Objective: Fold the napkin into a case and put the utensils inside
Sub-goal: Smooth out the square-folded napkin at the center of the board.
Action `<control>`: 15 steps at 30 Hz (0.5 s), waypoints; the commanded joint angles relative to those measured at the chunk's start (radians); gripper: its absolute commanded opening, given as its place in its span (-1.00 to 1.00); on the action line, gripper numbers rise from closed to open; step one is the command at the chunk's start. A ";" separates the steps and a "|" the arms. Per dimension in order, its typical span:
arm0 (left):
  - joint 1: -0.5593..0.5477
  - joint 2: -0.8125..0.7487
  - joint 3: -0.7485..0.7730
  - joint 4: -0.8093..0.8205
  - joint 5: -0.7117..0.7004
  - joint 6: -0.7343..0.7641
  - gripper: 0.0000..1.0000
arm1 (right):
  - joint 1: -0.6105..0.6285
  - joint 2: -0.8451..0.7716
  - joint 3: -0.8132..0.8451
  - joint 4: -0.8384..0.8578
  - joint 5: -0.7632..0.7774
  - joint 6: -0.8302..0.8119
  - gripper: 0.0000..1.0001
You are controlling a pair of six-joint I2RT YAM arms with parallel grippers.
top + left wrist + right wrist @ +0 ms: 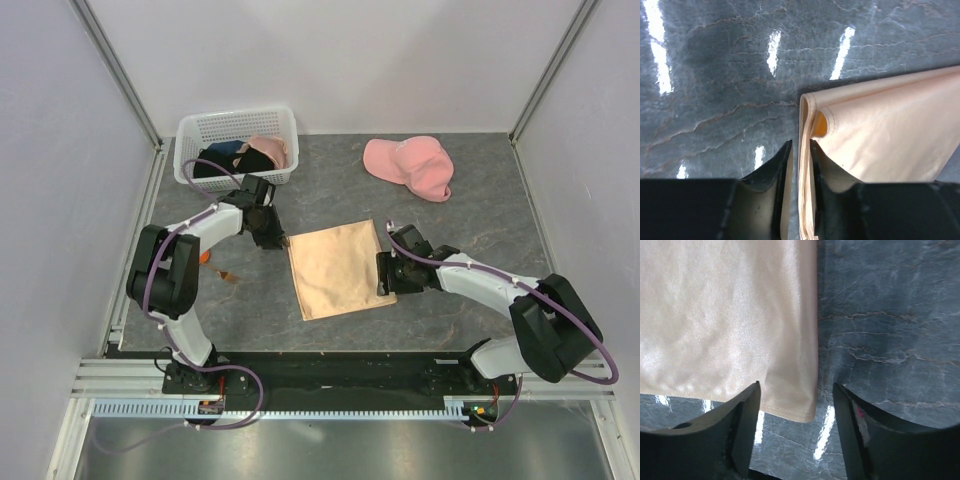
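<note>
Left hand [800, 146] straddles the napkin [890, 125] edge, jaws slightly apart; overhead hides this.

No text, label, brand mark, number or sign can be read in any of the three views. The napkin [340, 268] is plain shiny cloth with no print. The pink cap [410, 165], beyond the napkin, shows no legible logo from above. The white basket [236, 125], also beyond the napkin and on the other side from the cap, shows only bare lattice. The close wrist views show nothing but unmarked cloth, the veined table [470, 215] and black jaws with no lettering.
</note>
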 commanded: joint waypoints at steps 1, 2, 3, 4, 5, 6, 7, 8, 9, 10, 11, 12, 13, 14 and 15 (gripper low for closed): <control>-0.001 -0.099 -0.008 0.002 -0.031 0.035 -0.30 | -0.004 -0.036 0.109 -0.081 0.090 -0.055 0.43; -0.001 -0.098 -0.005 0.008 -0.017 0.032 -0.26 | -0.003 -0.035 0.127 -0.107 0.101 -0.062 0.48; -0.001 -0.092 -0.002 0.013 -0.010 0.032 -0.22 | -0.004 -0.033 0.162 -0.118 0.110 -0.069 0.57; -0.003 -0.069 0.016 0.016 0.004 0.031 -0.21 | -0.003 -0.030 0.181 -0.127 0.126 -0.077 0.60; -0.003 -0.052 0.028 0.016 0.013 0.032 -0.19 | -0.001 -0.024 0.198 -0.139 0.127 -0.080 0.61; -0.001 -0.038 0.039 0.019 0.021 0.032 -0.19 | 0.008 -0.021 0.227 -0.140 0.123 -0.082 0.63; -0.003 -0.001 0.059 0.018 0.026 0.032 -0.19 | 0.015 -0.018 0.241 -0.140 0.106 -0.073 0.64; -0.001 0.014 0.068 0.019 0.029 0.031 -0.19 | 0.025 -0.007 0.255 -0.137 0.097 -0.062 0.63; -0.003 0.028 0.076 0.021 0.036 0.029 -0.19 | 0.052 -0.001 0.276 -0.129 0.086 -0.051 0.62; -0.003 0.045 0.085 0.025 0.046 0.025 -0.20 | 0.071 0.005 0.284 -0.108 0.062 -0.024 0.62; -0.003 0.051 0.085 0.028 0.047 0.023 -0.20 | 0.090 0.019 0.291 -0.092 0.051 -0.010 0.60; -0.003 0.054 0.087 0.031 0.046 0.023 -0.20 | 0.124 0.029 0.299 -0.072 0.040 0.004 0.56; -0.003 0.060 0.088 0.035 0.041 0.023 -0.20 | 0.138 0.039 0.299 -0.031 -0.015 0.036 0.54; -0.003 0.063 0.088 0.032 0.035 0.023 -0.21 | 0.149 0.061 0.296 -0.009 -0.038 0.053 0.49; -0.003 0.065 0.088 0.033 0.029 0.023 -0.21 | 0.170 0.074 0.296 0.012 -0.054 0.070 0.46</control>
